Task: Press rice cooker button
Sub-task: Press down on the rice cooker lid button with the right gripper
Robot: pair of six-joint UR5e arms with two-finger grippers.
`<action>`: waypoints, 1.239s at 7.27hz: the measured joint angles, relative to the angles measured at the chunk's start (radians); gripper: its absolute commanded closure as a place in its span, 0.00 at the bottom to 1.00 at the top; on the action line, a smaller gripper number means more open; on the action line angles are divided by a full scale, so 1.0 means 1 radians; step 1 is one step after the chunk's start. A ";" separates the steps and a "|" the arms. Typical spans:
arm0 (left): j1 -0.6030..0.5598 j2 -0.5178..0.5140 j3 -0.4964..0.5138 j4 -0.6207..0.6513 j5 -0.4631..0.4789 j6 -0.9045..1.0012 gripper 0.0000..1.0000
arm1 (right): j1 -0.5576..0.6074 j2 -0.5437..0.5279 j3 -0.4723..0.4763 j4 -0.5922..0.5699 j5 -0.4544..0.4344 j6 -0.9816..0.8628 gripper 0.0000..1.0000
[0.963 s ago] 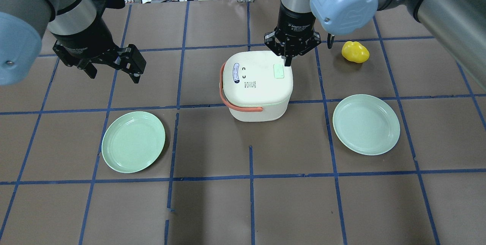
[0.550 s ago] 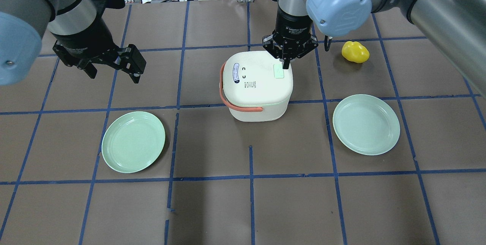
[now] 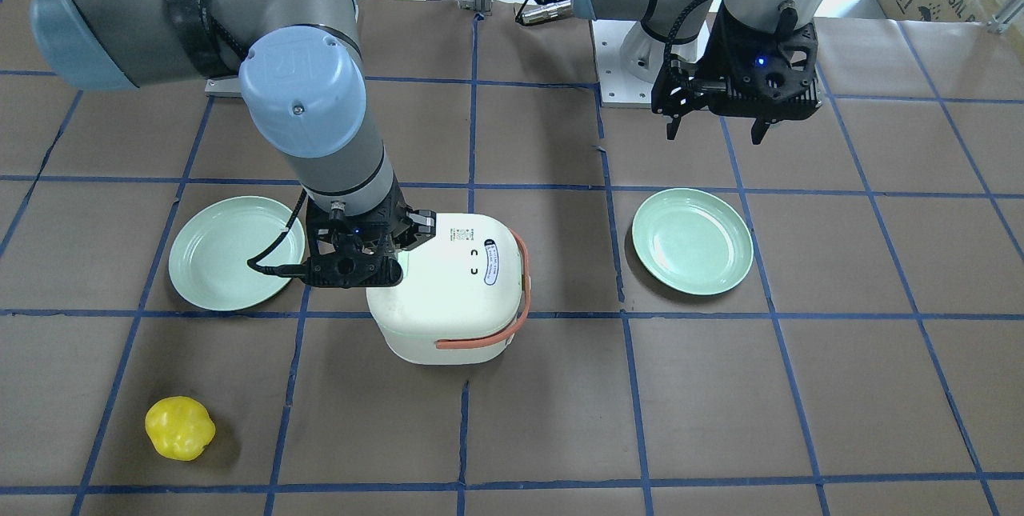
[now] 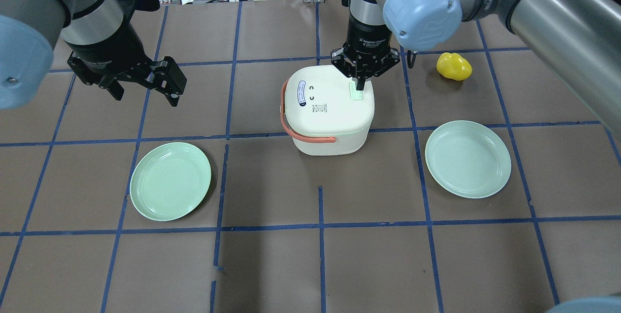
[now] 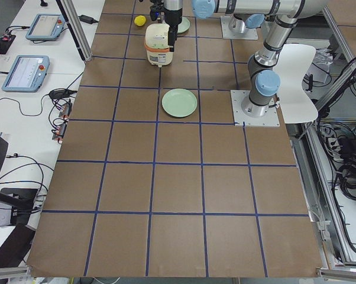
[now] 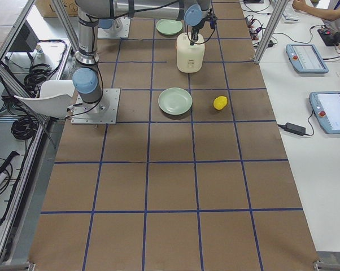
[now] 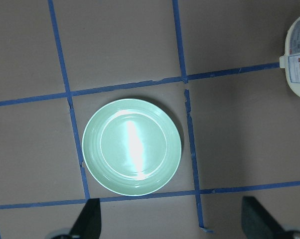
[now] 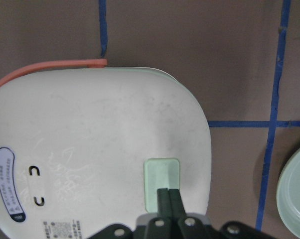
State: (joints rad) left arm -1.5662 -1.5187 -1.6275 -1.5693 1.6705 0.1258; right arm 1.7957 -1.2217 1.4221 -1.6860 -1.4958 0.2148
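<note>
A white rice cooker [image 4: 330,109] with a salmon handle stands mid-table; it also shows in the front view [image 3: 448,292] and the right wrist view [image 8: 90,149]. Its pale green button [image 8: 161,177] lies on the lid near the cooker's far right edge [image 4: 357,93]. My right gripper [image 4: 359,85] is shut, its fingertips [image 8: 168,196] together directly over the far part of the button; contact cannot be told. My left gripper [image 4: 145,92] is open and empty, held above the table far to the left, over a green plate [image 7: 132,147].
Two green plates lie on the table, one at front left [image 4: 170,180] and one at front right [image 4: 467,158]. A yellow pepper-like object [image 4: 453,66] sits right of the cooker. Blue tape lines grid the brown table.
My right gripper has come down a little toward the button. The left arm has not moved.
</note>
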 measured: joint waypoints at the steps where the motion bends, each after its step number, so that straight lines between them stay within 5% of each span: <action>1: 0.000 0.000 0.000 0.000 0.000 0.000 0.00 | 0.003 0.005 -0.001 -0.003 0.001 0.000 0.94; 9: 0.000 0.000 0.000 0.000 0.000 0.000 0.00 | 0.004 0.032 -0.003 -0.016 0.004 -0.014 0.95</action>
State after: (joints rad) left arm -1.5662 -1.5186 -1.6276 -1.5693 1.6705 0.1258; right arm 1.7994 -1.1899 1.4191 -1.7017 -1.4922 0.2004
